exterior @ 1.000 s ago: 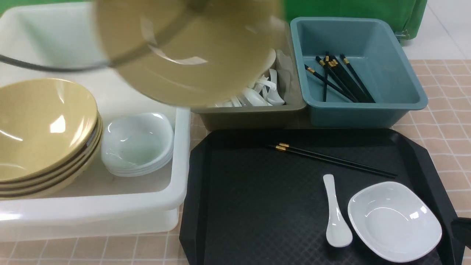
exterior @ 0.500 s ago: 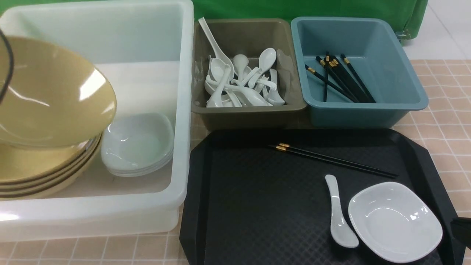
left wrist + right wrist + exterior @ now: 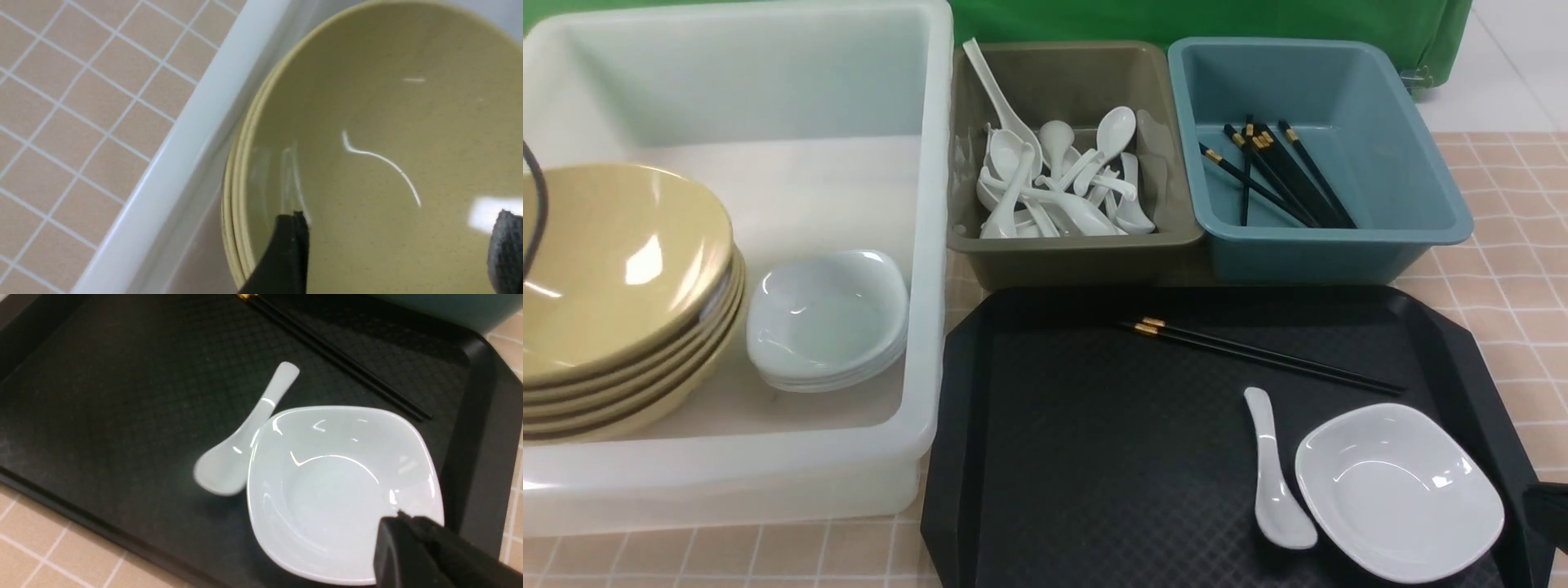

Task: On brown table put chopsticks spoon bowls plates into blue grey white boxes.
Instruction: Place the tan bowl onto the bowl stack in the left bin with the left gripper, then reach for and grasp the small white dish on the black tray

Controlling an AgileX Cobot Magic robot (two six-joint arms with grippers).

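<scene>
A stack of yellow bowls (image 3: 613,286) sits in the white box (image 3: 923,245) beside a stack of white plates (image 3: 825,318). My left gripper (image 3: 402,216) hangs open just over the top bowl (image 3: 367,122), holding nothing. On the black tray lie a pair of chopsticks (image 3: 1258,355), one spoon (image 3: 1274,482) and one plate (image 3: 1396,490). My right gripper (image 3: 398,516) is shut and empty above that plate's (image 3: 327,486) rim. The spoon (image 3: 245,441) touches the plate's side, with the chopsticks (image 3: 339,359) beyond. The left gripper is outside the front view.
The grey box (image 3: 1078,253) holds several white spoons, and the blue box (image 3: 1331,245) holds several chopsticks. Both stand behind the black tray (image 3: 1094,449). The brown table (image 3: 1503,286) shows at the right and along the front edge. A green cloth hangs at the back.
The yellow bowl swung left from mid-air and came down onto the stack in the white box. My left gripper opened and let it go. The spoon on the tray turned slightly.
</scene>
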